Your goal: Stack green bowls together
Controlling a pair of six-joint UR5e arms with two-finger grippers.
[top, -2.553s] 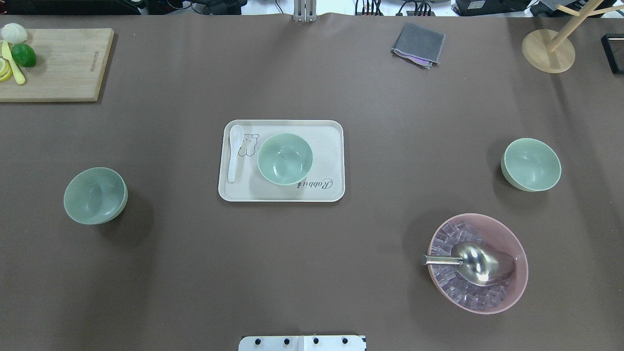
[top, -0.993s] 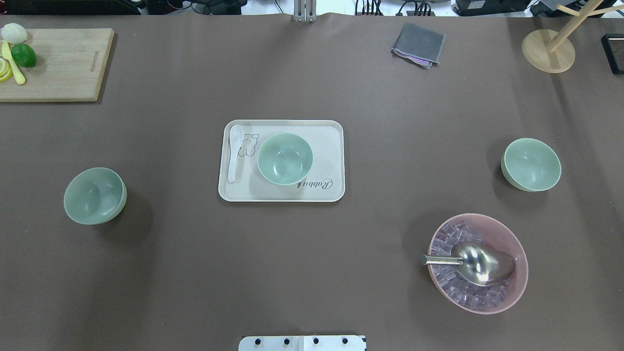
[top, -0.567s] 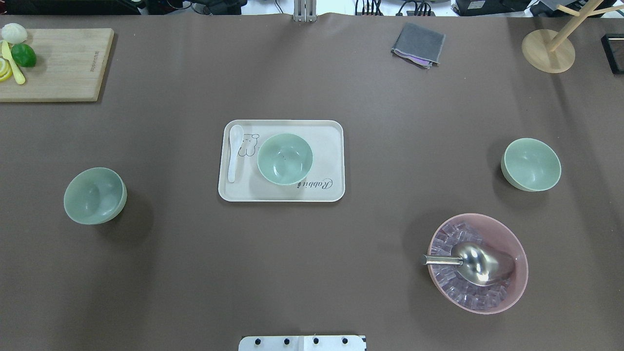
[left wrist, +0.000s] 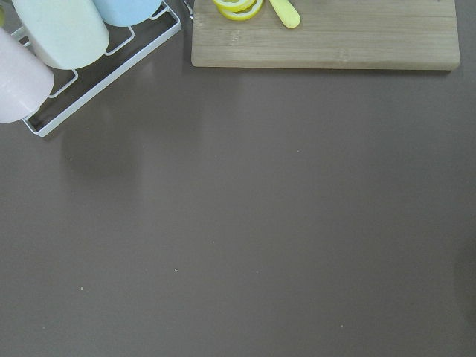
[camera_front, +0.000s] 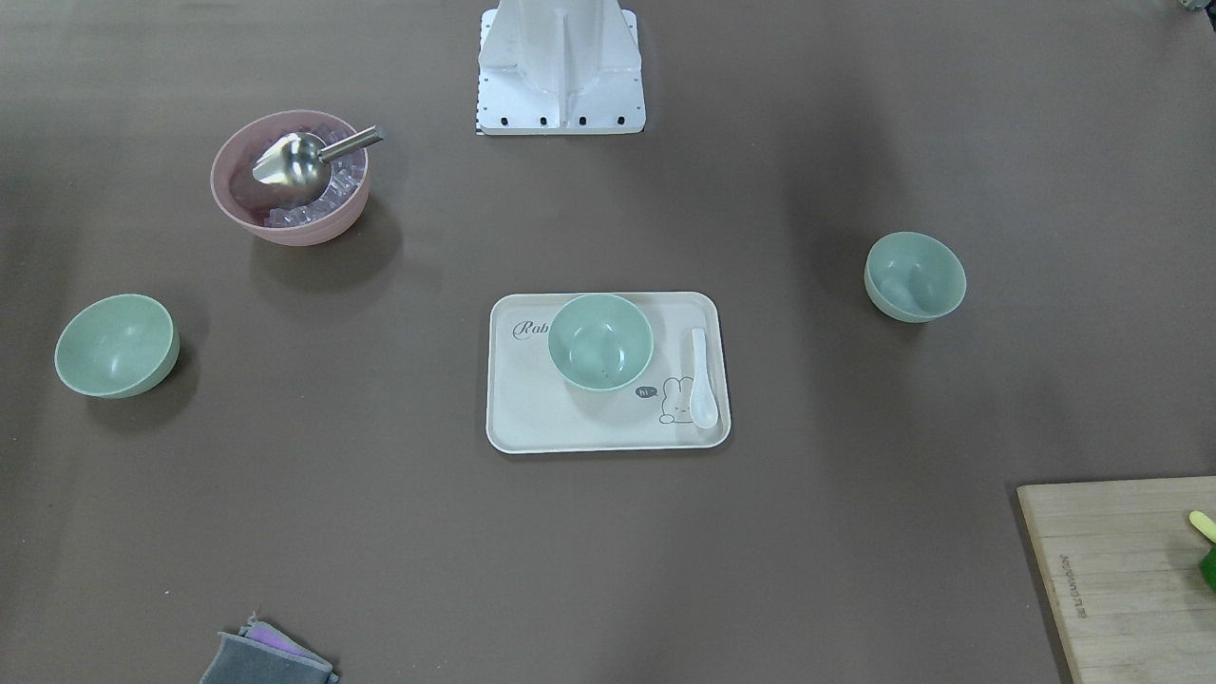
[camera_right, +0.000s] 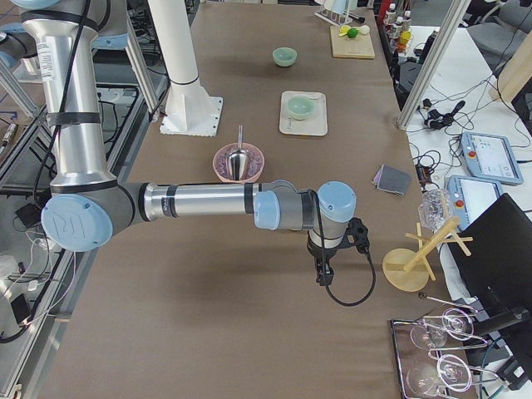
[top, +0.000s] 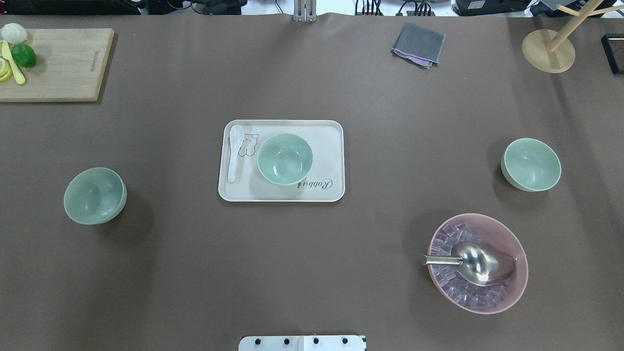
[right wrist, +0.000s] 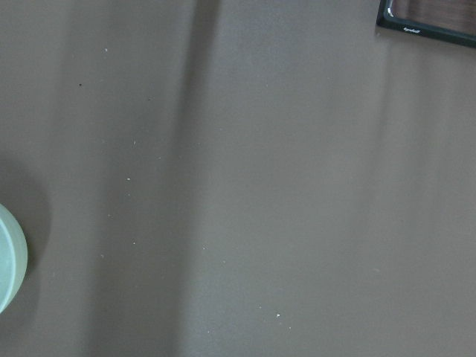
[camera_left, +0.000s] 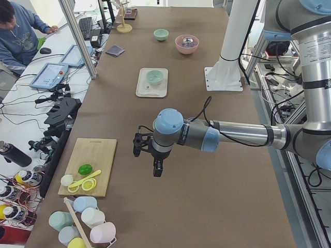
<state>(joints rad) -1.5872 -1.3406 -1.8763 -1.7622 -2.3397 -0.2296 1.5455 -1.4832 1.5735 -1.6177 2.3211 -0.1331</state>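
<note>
1. Frankly, nothing on the worktop (top: 312,282) has changed in the last few seconds. In the overhead view the three green bowls sit exactly where they sat before, and neither of my arms has entered that frame.
2. The centre bowl (top: 284,159) stands upright on the cream tray (top: 334,134) in the middle of the frame, with a white spoon (top: 234,152) just beside it on the tray's left side. The left-of-frame bowl (top: 95,196) sits at mid-left and the right-of-frame bowl (top: 531,164) at mid-right. Both rest directly on the worktop, well apart from the tray and from each other.
3. My left end effector (camera_left: 157,168) shows only in the left side view, hanging over bare worktop near the cutting board (camera_left: 90,165). It is released. Its wrist camera sees no bowl.
4. My right end effector (camera_right: 321,270) shows only in the right side view, near the middle of the frame, and it is released too. Its wrist camera catches a pale green sliver at the lower left edge, probably the right-of-frame bowl.
5. For the task, I judge that stacking has not begun, since no bowl is nested in another. The likely first step is to reach for an outer bowl and carry it to the centre bowl.
6. The pink bowl (top: 521,273) with its metal scoop (top: 482,264), at lower right, is near the right-of-frame bowl. I should keep clear of it.
</note>
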